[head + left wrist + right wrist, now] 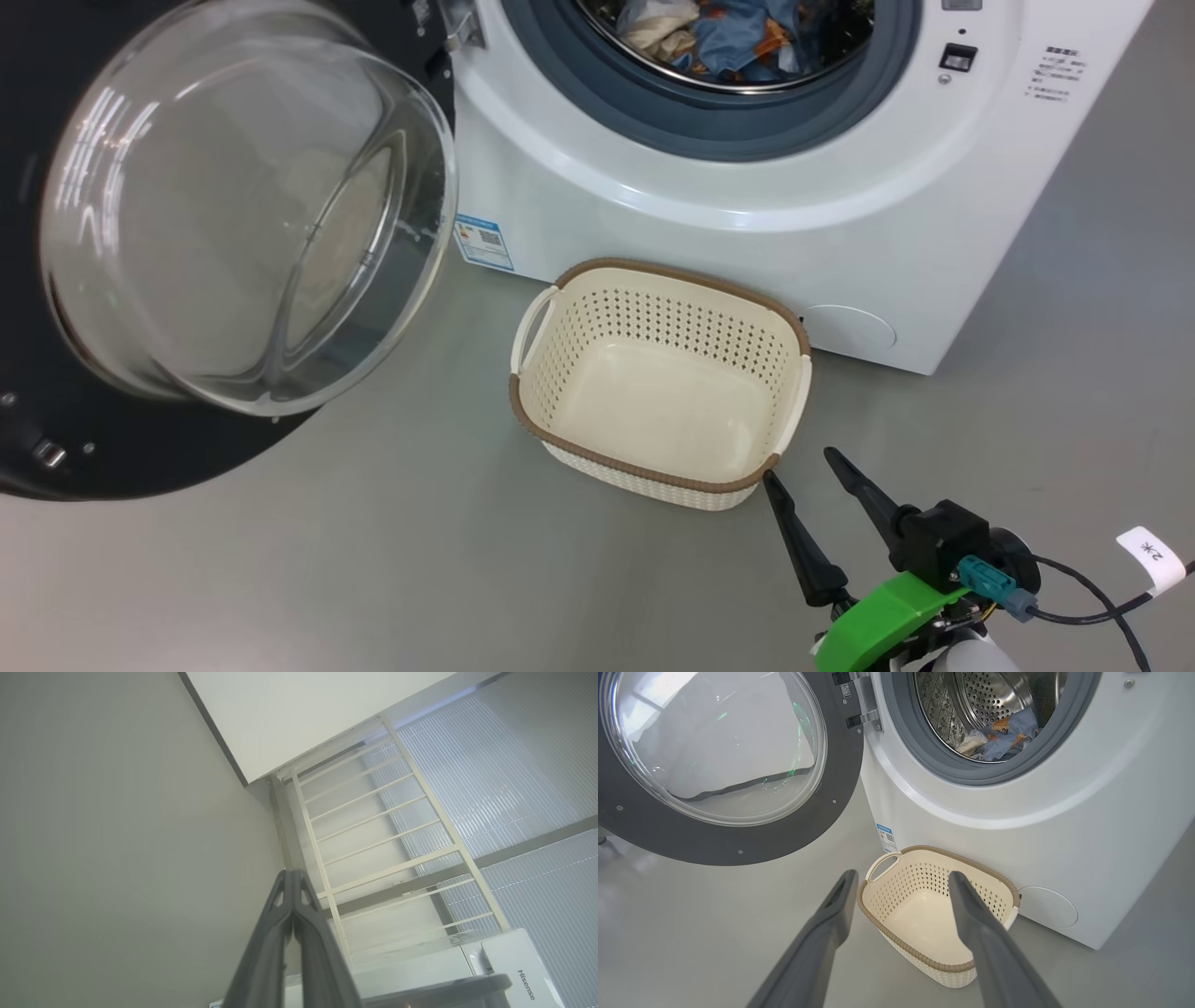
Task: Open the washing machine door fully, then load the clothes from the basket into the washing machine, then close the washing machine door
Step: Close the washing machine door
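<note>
Plain indoor test room, of the lab or showroom kind. A washer (747, 233) stood free on a bare, smooth grey floor (373, 579), with a small basket (672, 271) set before it. Near it were a white metal rack (393, 870), ribbed frosted glass panels (490, 788) and an unadorned pale wall (117, 835).
</note>
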